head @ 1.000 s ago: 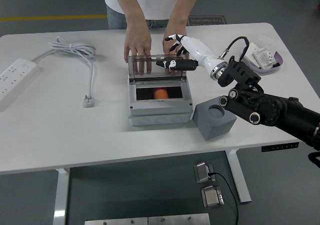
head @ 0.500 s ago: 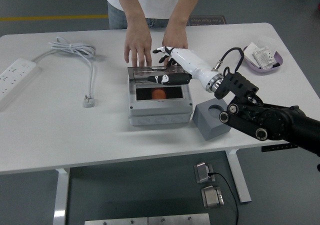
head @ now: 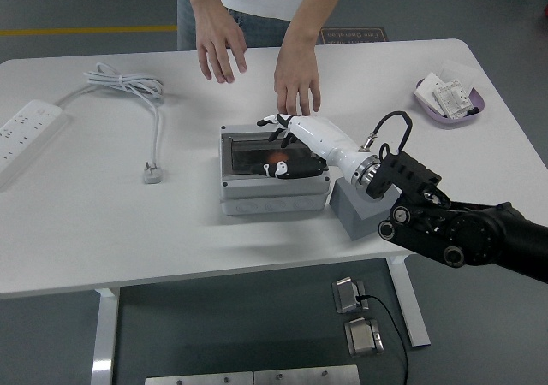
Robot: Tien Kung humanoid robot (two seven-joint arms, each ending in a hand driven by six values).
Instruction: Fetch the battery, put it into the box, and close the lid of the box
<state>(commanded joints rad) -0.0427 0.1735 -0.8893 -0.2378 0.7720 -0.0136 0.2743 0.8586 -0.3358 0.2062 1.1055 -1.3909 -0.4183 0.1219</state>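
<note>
Lid (head: 257, 151) now down, right hand (head: 285, 145) flat, unclenched atop; battery (head: 276, 156) beneath.

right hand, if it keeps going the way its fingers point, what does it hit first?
The right hand lies flat on the box lid, fingers pointing left and slightly away. Going on, it would slide along the lid toward the box's left rim; beyond that the white cable and its plug lie on the table. Depth is uncertain.

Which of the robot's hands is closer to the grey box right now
The right. The right hand lies flat on the box's clear lid, fingers spread, pressing it down over the orange battery. The left hand is out of view, so it can't be placed.
</note>
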